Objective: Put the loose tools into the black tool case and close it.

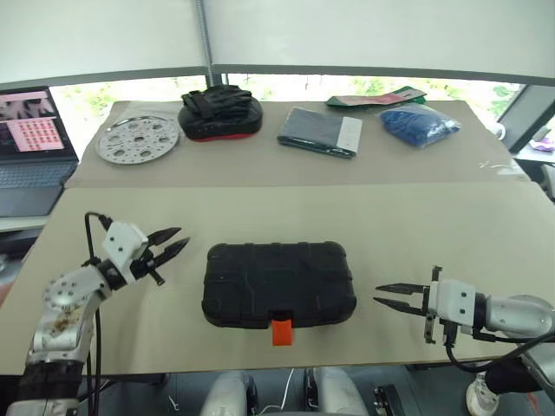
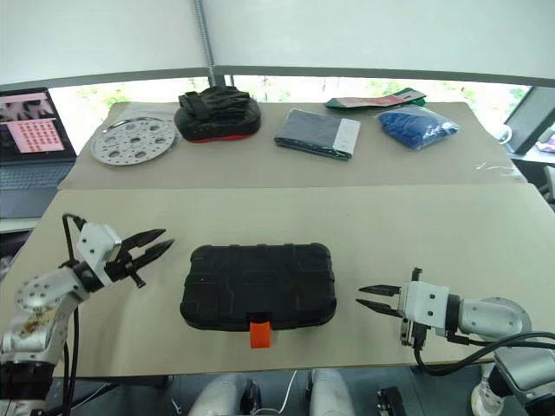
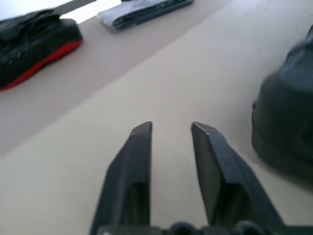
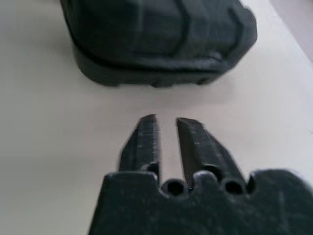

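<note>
- Black tool case (image 1: 278, 283): lies flat on the near part of the desk (image 1: 451, 234), both halves together, lid down. Its small orange latch (image 1: 282, 332) sits at the middle of the case's near edge, pointing toward the robot. Whether the latch is fully snapped home cannot be told.
- Loose tools: none lie on the desk around the case. Judged from this, they are inside the shut case, and the packing step is done.
- Left gripper (image 1: 174, 243): to the left of the case, apart from it, held above the desk and pointing toward the case. Fingers a small gap apart, grasping nothing.
- Right gripper (image 1: 388, 295): to the right of the case, apart from it, low over the desk and pointing at the case's right end. Fingers drawn close, a narrow slit between them, grasping nothing.
- Beyond the case, on the far part of the desk: a perforated metal disc (image 1: 137, 138), a black-and-red pouch (image 1: 220, 115), a flat dark grey folder (image 1: 320, 132) and a blue bag (image 1: 420, 123). None belongs to the task.
- Status: the task appears essentially complete. At most a check of the latch is left.
</note>
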